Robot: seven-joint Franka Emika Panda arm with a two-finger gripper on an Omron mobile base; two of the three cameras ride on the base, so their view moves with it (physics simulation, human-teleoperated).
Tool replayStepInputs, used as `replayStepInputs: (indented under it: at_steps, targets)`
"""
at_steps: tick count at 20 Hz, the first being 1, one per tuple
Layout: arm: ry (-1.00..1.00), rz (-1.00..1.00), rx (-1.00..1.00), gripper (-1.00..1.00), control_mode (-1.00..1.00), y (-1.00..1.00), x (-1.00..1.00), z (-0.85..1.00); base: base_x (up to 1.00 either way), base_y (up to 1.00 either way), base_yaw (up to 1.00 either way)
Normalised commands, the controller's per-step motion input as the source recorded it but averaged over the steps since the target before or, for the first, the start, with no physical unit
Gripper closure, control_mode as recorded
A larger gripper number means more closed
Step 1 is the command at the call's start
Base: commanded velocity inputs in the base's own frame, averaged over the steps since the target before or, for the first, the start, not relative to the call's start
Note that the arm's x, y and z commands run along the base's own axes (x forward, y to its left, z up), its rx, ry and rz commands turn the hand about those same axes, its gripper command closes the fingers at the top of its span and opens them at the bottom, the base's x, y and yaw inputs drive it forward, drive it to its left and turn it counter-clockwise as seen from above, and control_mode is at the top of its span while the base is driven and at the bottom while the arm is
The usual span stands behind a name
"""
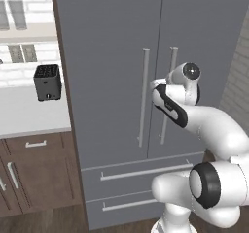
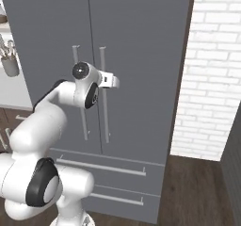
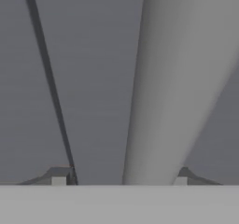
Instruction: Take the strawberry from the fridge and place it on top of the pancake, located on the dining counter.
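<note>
Early stage: fridge [image 1: 121, 57] doors both closed, nothing retrieved. Still to do: open the door, grab the strawberry, carry it to the pancake. Hand [image 3: 119, 183] is right up at the right door's handle [image 3: 163, 101]; the bar runs between the fingertips [image 3: 59, 180], jaws partly open around it, can't tell if they're gripping. Strawberry presumably inside, behind the doors ahead of the hand.

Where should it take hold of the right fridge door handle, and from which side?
Take the right door handle on its upper half, coming straight at the fridge front. It's a long upright bar standing off the door, so one finger goes each side of it. In the hand view the bar already runs between the fingers of the gripper.
</note>
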Motion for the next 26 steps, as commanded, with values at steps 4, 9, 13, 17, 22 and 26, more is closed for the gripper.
replayStepInputs:
  at_steps: [4, 9, 13, 17, 22, 26]
  targets:
    - [0.03, 0.00, 0.00, 1.00, -1.00, 0.00, 0.01, -0.11, 0.00, 0.00, 0.00]
    - [0.00, 0.00, 0.01, 1.00, -1.00, -0.35, -0.72, -0.01, 0.00, 0.00, 0.00]
    - [0.00, 0.00, 0.04, 1.00, -1.00, -0.66, -1.00, 0.00, 0.00, 0.00, 0.00]
    - [0.00, 0.00, 0.07, 1.00, -1.00, -0.73, -0.95, 0.01, 0.00, 0.00, 0.00]
    - [0.02, 0.00, 0.09, 1.00, -1.00, -0.75, -0.84, 0.01, 0.00, 0.00, 0.00]
    - [0.07, 0.00, 0.00, -1.00, -1.00, -0.18, -0.14, -0.08, 0.00, 0.00, 0.00]
